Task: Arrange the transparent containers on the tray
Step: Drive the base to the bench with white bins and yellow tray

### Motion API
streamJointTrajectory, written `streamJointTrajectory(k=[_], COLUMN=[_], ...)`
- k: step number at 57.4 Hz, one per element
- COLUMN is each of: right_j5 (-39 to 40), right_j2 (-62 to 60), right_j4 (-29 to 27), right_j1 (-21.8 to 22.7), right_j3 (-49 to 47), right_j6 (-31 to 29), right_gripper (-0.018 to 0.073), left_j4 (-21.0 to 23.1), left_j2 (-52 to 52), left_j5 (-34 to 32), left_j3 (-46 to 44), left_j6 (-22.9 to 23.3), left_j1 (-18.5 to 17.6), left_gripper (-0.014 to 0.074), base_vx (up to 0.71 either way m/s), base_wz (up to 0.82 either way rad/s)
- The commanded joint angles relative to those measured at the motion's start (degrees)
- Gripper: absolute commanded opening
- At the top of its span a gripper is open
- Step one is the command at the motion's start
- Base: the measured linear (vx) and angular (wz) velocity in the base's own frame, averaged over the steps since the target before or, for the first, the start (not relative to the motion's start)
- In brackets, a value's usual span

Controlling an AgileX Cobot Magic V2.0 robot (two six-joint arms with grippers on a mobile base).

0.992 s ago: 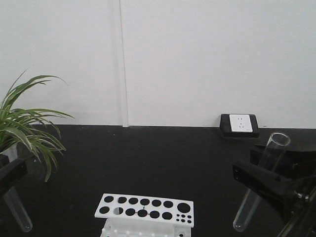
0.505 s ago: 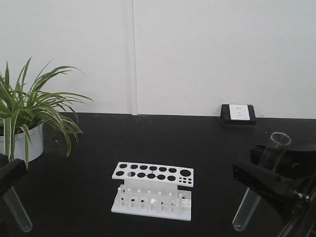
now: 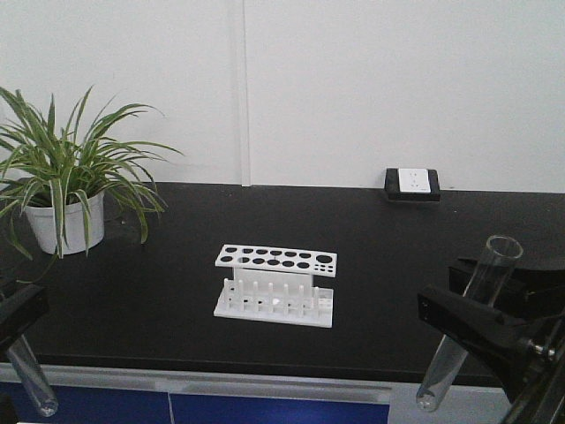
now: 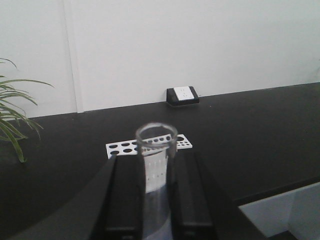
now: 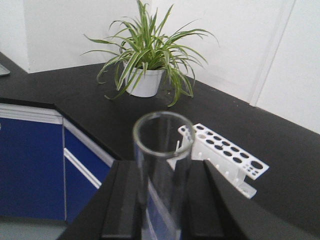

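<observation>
Glass test tube point(image 4: 155, 165), empty, pinched between left jaws; second tube point(image 5: 161, 170), empty, pinched between right jaws, rim up.

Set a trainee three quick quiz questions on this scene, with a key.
1. True or false: the right pincer is open and empty.
2. What shares the black counter with the white rack? A) potted plant B) yellow tray C) three bins
3. How many pincers grip something?
Key: 1 false: shut on the right test tube. 2 A. 3 two; the left pincer grips the left test tube.
</observation>
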State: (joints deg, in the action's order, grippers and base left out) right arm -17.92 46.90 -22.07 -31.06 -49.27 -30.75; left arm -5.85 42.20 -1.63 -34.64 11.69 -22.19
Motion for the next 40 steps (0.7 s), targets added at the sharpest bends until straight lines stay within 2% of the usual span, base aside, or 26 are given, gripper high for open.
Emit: streamJointTrajectory(k=[1,40], right_j5=[4.5,4.4], right_j2=[-0.5,-0.5], right_j4=[-0.3,-0.3], right_j1=[0.1,0.1], right_j3=[-1.9,-1.9], right_j6=[-0.3,-0.3], right_gripper=[-0.0008,-0.0008], left_j4=[0.3,0.3], left_j2=[-0.3,-0.3], left_j5=[-4.7,-4.7], left_j3=[-2.1,-2.1], left_j6=[0.1,0.1], left_j1=[-0.3,-0.3], left_gripper=[0.0111,0.0111], base_vx=[-0.32,-0.35], base_wz=[0.02,0.03])
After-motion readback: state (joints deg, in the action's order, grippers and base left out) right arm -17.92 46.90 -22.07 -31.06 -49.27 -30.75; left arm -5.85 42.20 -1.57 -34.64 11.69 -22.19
